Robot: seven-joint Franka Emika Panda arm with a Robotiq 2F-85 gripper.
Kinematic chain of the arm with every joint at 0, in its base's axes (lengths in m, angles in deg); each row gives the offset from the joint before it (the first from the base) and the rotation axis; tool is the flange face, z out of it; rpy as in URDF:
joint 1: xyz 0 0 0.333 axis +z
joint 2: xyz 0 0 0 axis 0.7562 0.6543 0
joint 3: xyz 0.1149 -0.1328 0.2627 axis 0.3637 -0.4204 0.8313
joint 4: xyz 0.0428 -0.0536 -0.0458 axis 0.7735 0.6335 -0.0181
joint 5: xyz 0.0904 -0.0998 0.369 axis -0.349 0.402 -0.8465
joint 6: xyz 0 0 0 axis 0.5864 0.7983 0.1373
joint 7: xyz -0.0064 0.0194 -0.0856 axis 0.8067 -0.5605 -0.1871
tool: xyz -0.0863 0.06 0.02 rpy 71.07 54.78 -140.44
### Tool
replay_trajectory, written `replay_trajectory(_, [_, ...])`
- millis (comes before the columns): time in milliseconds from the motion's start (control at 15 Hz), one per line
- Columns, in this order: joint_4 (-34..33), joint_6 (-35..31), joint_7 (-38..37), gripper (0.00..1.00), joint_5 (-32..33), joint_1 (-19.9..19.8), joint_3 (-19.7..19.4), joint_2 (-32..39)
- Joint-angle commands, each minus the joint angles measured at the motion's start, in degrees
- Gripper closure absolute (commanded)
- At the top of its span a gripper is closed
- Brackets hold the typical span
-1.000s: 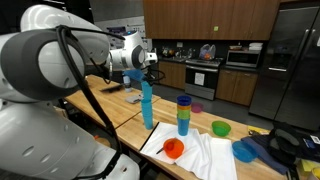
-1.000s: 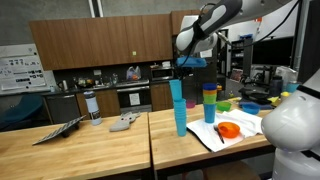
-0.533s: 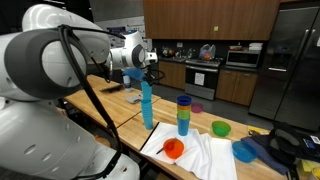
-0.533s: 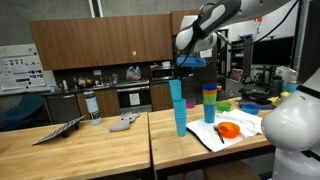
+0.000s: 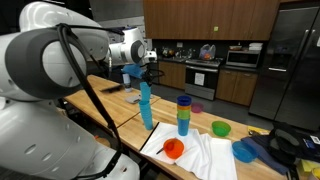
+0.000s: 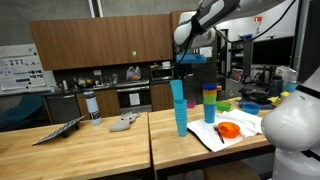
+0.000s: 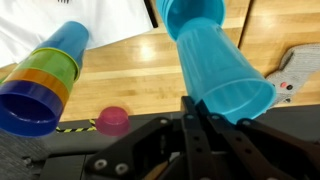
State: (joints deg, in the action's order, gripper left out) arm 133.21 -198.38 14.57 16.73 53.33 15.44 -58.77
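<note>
In an exterior view, paper sheets [image 6: 14,72] hang on the far-left wall, their print too small to read. Next comes a wooden table [image 6: 100,150] with a grey object [image 6: 124,122] on it. Then a tall blue stack [image 6: 179,112] of cups stands upright near the table's middle, and the gripper [image 6: 180,70] is at its top. Further right are a multicoloured cup stack [image 6: 209,103] and an orange bowl [image 6: 228,130] on a white cloth [image 6: 212,138].

The opposite exterior view shows part of the wall sheets and the grey object. It shows the gripper [image 5: 140,74] over the blue stack [image 5: 147,108], then the multicoloured cup stack [image 5: 183,115], a pink cup [image 5: 197,108] just behind it, a green bowl [image 5: 220,128] and a blue bowl [image 5: 245,150] at the far right.

Only the wrist view shows the grip. From left to right it takes in the multicoloured cup stack [image 7: 40,85], the pink cup [image 7: 112,121] on the wood, and the top blue cup [image 7: 225,75]. The gripper [image 7: 197,122] has its fingers drawn together, clamped on the near rim of that cup. The cup's narrow end meets the mouth of the cup below it, and I cannot tell whether the two touch. The grey object [image 7: 300,70] lies at the right edge.

The cups carry no print that I can read.
</note>
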Motion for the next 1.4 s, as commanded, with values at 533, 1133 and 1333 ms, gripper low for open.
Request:
replay_trajectory(533, [-1.42, 5.75, -0.41, 0.99, 0.35, -0.30, 0.21, -1.00])
replay_trajectory(1133, [-1.01, 7.30, -0.93, 0.99, 0.41, -0.31, 0.57, -1.80])
replay_trajectory(1333, [-1.02, 7.66, -1.02, 0.99, 0.53, -0.50, 0.48, -1.76])
